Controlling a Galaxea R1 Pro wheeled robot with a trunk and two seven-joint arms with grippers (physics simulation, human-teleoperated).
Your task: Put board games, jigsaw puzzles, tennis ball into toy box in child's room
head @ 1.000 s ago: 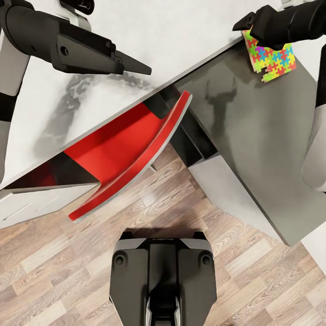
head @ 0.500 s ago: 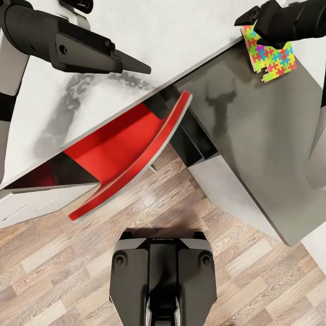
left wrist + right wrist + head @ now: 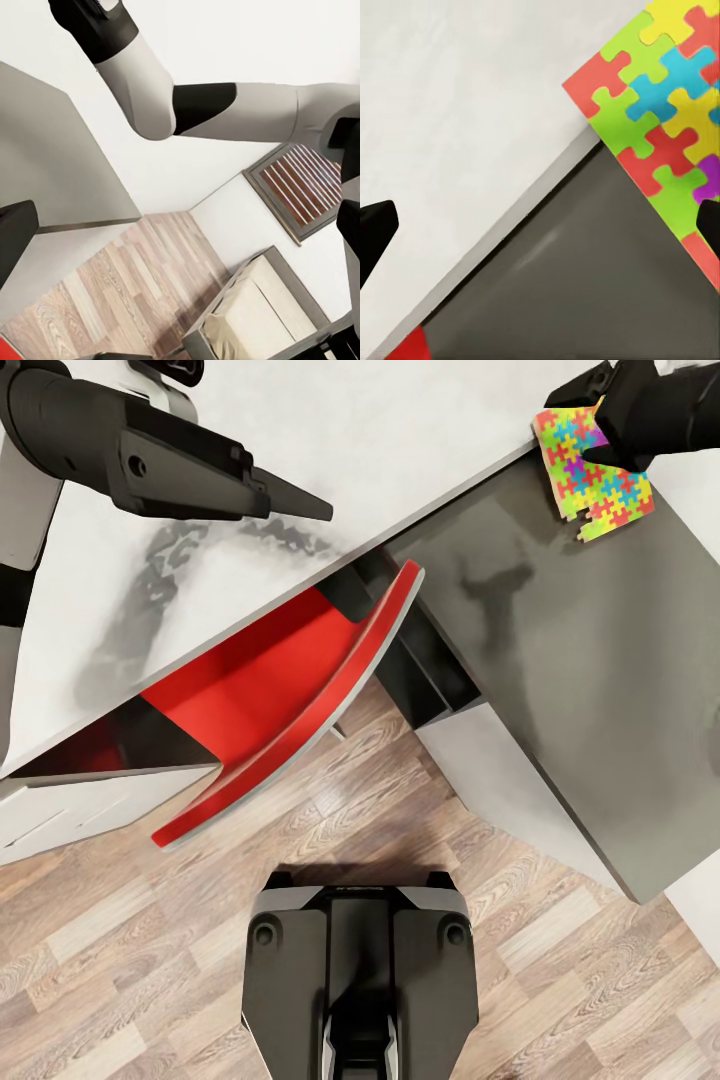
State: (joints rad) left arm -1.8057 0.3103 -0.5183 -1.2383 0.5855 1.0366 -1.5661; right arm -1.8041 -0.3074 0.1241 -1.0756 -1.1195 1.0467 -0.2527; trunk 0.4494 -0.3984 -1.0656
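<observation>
A many-coloured jigsaw puzzle (image 3: 605,490) lies flat on the far corner of the dark grey table (image 3: 580,660), its upper edge reaching over the seam with the white desk (image 3: 330,430). My right gripper (image 3: 592,422) hovers over the puzzle's far side and covers part of it. In the right wrist view the puzzle (image 3: 660,127) lies toward one fingertip (image 3: 709,225) of the right gripper (image 3: 540,225), which is open and holds nothing. My left gripper (image 3: 315,512) hangs above the white desk, open and empty, as the left wrist view (image 3: 180,232) shows.
A red chair (image 3: 290,690) is tucked under the white desk, its curved back sticking out over the wood floor (image 3: 120,960). My base (image 3: 360,970) stands close to the tables' corner. The left wrist view shows my right arm (image 3: 187,97) and a beige bed (image 3: 262,315).
My right gripper has slid to the right over the puzzle, uncovering more of its left part, and the right forearm has left the picture's right edge. The left arm barely moved.
</observation>
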